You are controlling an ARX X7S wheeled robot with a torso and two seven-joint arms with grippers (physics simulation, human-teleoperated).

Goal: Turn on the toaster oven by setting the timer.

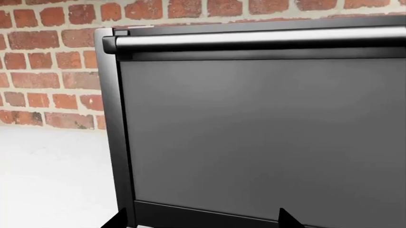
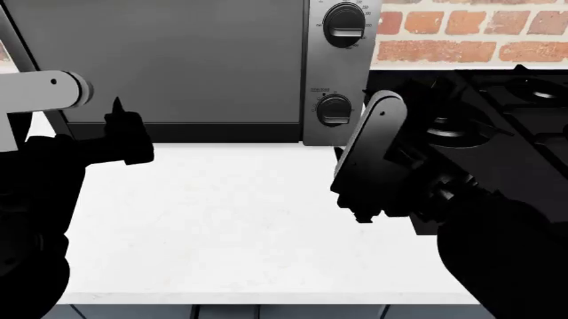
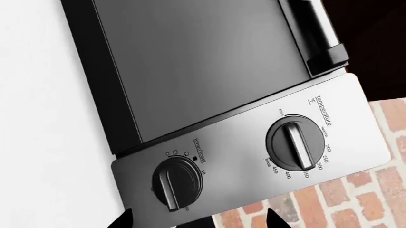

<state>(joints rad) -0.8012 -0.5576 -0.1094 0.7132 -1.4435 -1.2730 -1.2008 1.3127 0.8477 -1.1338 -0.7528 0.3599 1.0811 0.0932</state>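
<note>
The toaster oven (image 2: 177,60) stands at the back of the white counter, showing a dark glass door and a silver panel (image 2: 312,66) on its right side. The timer (image 2: 334,109) is the lower, smaller black dial; in the right wrist view the timer (image 3: 178,183) has a raised bar and a "timer/toast" caption. My right gripper (image 3: 199,221) is open and empty, a short way in front of the panel with the timer just ahead. My left gripper (image 1: 203,221) is open too, facing the oven door (image 1: 254,133) at its left lower corner.
Above the timer sits a larger temperature dial (image 3: 297,146) ringed with numbers. A black gas hob (image 2: 519,113) fills the counter to the oven's right. A brick wall (image 2: 461,30) runs behind. Bare white counter (image 2: 222,226) lies between my arms.
</note>
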